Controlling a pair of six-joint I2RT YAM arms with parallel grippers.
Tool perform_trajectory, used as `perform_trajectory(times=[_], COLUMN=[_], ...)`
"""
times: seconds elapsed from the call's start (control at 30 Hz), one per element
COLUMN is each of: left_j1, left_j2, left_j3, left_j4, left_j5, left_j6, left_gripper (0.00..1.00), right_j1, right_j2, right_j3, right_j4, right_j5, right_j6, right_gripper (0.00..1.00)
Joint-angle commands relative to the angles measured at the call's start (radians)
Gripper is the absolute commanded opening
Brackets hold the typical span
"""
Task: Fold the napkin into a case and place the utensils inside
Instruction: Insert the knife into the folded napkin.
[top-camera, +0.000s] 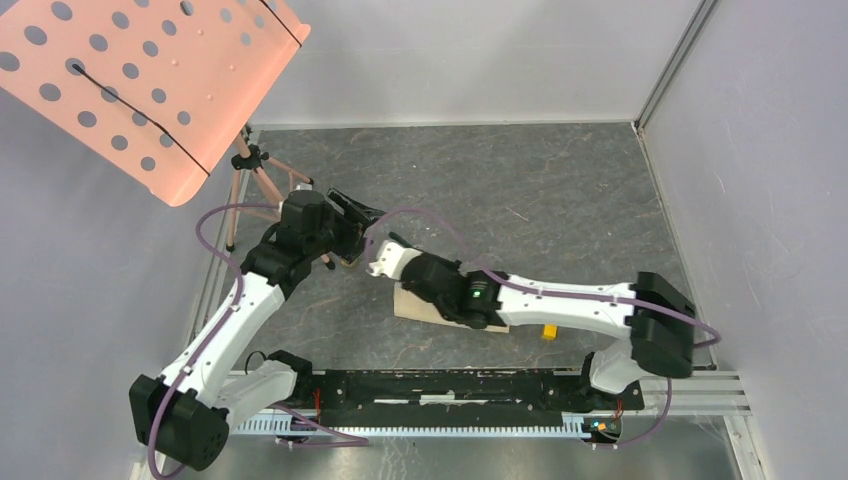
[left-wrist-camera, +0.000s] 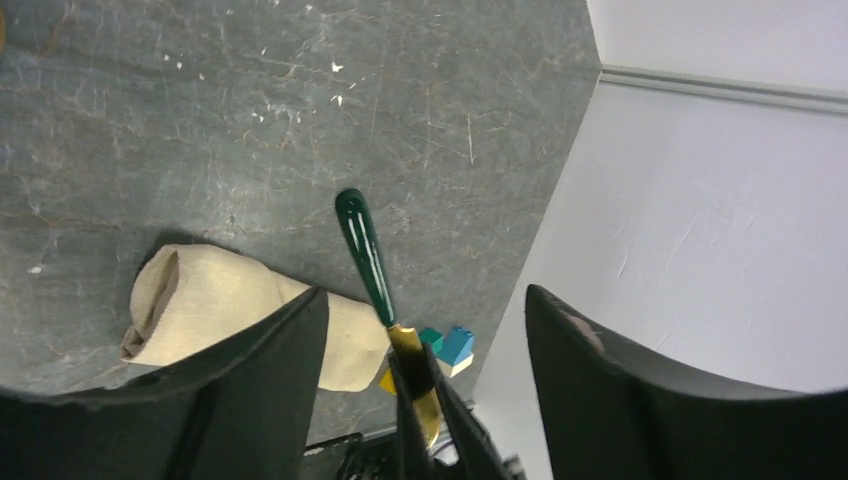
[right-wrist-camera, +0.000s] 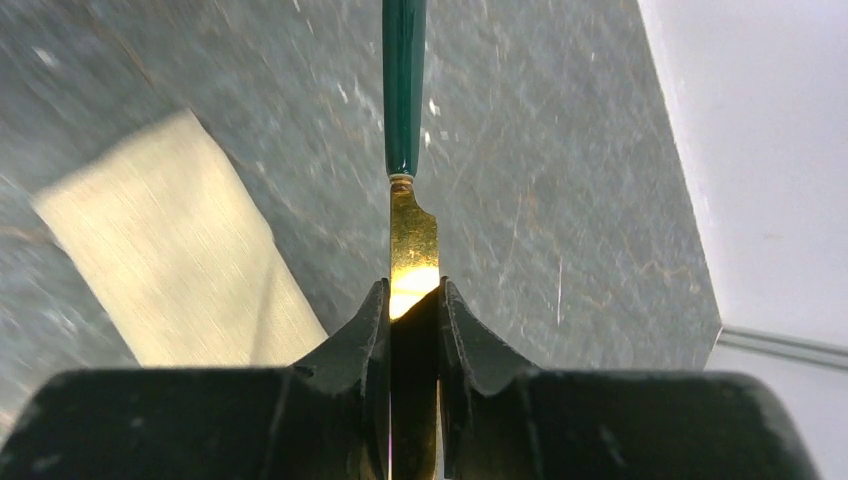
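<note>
Napkin (top-camera: 413, 304): folded into a thick beige bundle, flat on the bench (top-camera: 520, 200). It is near-centre, partly under the right forearm, with its long axis roughly left to right.
Small cubes (left-wrist-camera: 450, 348): teal, blue and yellow, just beside one end of the napkin.
Right pincer (right-wrist-camera: 413, 300): pressed together on the gold blade of the knife (right-wrist-camera: 404, 120), which it holds clear of the bench. It is just beyond the napkin's left end.
Knife axis: in line with the right pincer's fingers. The dark teal handle sticks out ahead, towards the far left, so it points away from the napkin.
Left pincer (left-wrist-camera: 427, 293): spread wide, with the knife beyond its fingers and neither touching it. It is a little farther off and to the left.
Spoon: not made out in any view.
Key relation: the napkin lies behind the knife-holding pincer, nearer and to the right, and the knife is already roughly in line with the fold.
Nearer arm: the right one, which is directly over the cloth.
Likely next step: bring the knife to the rolled left end and slide it in handle first. Whether that end is an open mouth is unclear.
Risk: a blade-end grip leaves the long handle free to swing and push the cloth.
Pink perforated board (top-camera: 130, 80): on a tripod at the far left, well away from the work.
</note>
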Motion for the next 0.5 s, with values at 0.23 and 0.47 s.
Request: perform_trajectory(times=[0.23, 0.47], left_j1=[0.000, -0.013], left_j2=[-0.013, 0.039], left_j3=[0.000, -0.225], left_j4=[0.099, 0.275], left_j5=[0.275, 0.418], left_j6=[0.518, 0.524], left_gripper=[0.85, 0.79], right_j1=[-0.293, -0.341], right_j2=[-0.510, -0.716], right_j3=[-0.468, -0.659], right_j4=[0.057, 0.069], right_j5=[-0.357, -0.542], right_j6=[-0.167, -0.373], right_gripper=[0.03, 0.00])
